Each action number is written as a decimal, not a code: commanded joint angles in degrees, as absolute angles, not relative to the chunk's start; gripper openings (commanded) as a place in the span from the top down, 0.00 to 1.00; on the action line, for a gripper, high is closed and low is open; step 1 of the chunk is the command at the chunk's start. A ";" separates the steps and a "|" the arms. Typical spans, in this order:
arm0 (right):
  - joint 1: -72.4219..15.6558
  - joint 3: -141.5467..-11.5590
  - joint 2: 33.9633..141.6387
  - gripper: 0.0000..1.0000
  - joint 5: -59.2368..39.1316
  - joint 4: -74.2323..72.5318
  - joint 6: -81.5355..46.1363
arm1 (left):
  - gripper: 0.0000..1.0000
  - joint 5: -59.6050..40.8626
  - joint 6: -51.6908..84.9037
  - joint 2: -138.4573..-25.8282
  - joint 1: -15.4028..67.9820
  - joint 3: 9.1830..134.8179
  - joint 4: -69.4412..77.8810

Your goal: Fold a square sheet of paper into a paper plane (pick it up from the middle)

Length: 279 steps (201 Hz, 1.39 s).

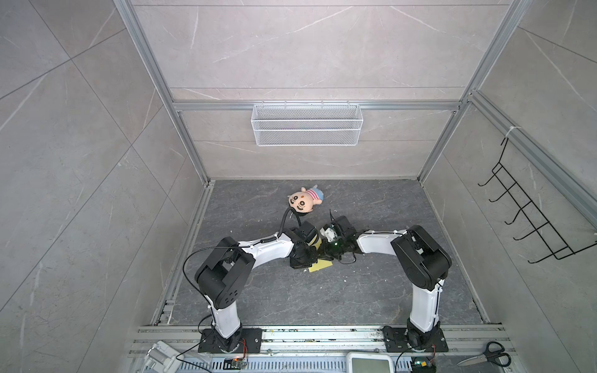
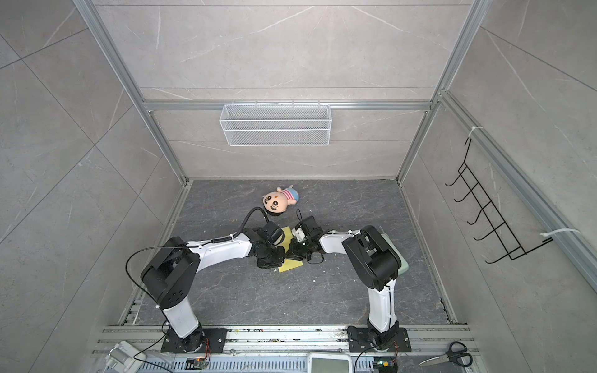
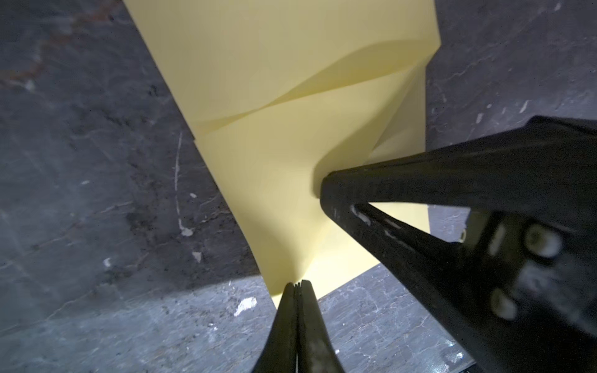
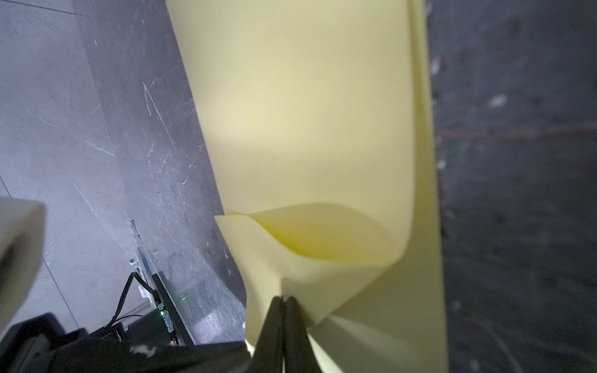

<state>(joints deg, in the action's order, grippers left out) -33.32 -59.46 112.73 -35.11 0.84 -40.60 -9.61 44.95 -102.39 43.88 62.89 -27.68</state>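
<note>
- The paper (image 2: pixel 290 266) lies mid-table between the two wrists, nearer the arm bases than the doll (image 1: pixel 303 202). It is part-folded, with layers overlapping, and one end rests on the table (image 1: pixel 323 306).
- The left gripper (image 3: pixel 298 285) has its jaws together, pinched on a paper edge (the sheet is so thin that no gap shows).
- The right gripper (image 4: pixel 284 300) is likewise closed, nipping a raised ridge, and the paper billows around it.
- Handling, as I judge it: the paper is very light and limp and bows between the grips. It takes any crease for good, may tear if the grips pull apart, and is smooth enough to slip from a shallow pinch.
- Best hold: on doubled folded edges or the centre crease, where it is stiffer, close to the fold line.
</note>
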 commanded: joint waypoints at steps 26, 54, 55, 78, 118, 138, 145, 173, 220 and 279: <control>-33.40 -56.59 115.50 0.92 -29.18 1.20 -40.87 | 0.97 -10.96 46.16 -103.80 43.94 63.48 -27.95; -33.06 -56.60 115.05 0.92 -29.67 0.70 -40.83 | 0.98 -11.70 46.68 -104.01 43.92 62.59 -28.54; -33.01 -56.65 115.05 0.92 -29.64 0.70 -40.80 | 0.98 -11.74 46.72 -103.99 43.93 62.54 -28.60; -32.78 -56.74 115.16 0.92 -29.79 0.79 -40.86 | 0.99 -11.86 47.11 -104.23 43.95 61.90 -29.40; -32.34 -56.90 114.61 0.92 -29.79 0.65 -40.79 | 0.99 -13.09 47.68 -103.98 44.12 60.19 -30.70; -32.26 -57.30 114.86 0.93 -29.79 1.05 -40.78 | 1.00 -12.85 47.77 -103.81 44.37 59.49 -32.30; -32.26 -57.32 115.03 0.93 -29.63 1.14 -40.87 | 1.00 -12.93 47.85 -103.56 44.55 59.21 -32.72; -32.24 -57.13 115.47 0.93 -29.23 1.34 -41.09 | 1.00 -13.81 47.88 -102.12 45.16 58.90 -34.59; -32.26 -56.30 115.67 0.93 -28.96 0.73 -41.79 | 1.00 -14.57 45.59 -97.52 43.92 61.48 -34.20; -32.08 -49.34 111.16 0.93 -21.51 -8.70 -51.69 | 0.98 -12.04 46.79 -95.98 41.25 61.70 -24.38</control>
